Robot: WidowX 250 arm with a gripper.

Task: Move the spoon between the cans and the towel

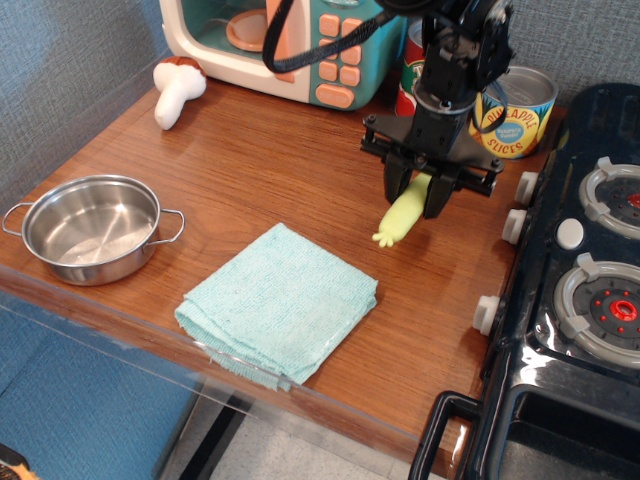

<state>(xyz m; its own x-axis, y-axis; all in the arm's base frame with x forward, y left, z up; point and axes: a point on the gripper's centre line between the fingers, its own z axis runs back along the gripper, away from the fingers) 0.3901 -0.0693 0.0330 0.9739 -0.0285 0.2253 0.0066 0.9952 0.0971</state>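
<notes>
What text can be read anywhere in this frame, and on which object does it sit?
"SLICES": yellow can, lower label; "PINEAPPLE" above it is mostly readable.
Blue oval on the same can: too small to read.
Red can: label mostly hidden behind the tool, unreadable.
Toy microwave buttons: no legible marks.

Steel pot (pixel 90 228) front-left on wooden counter (pixel 260 170); toy mushroom (pixel 178 86) beside toy microwave (pixel 290 40); stove (pixel 590 290) right.

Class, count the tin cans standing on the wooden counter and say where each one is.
2. The yellow pineapple slices tin stands at the back right beside the stove. The red-and-white tomato sauce tin is to its left, mostly hidden behind the black robot arm. More might be hidden there.
</notes>
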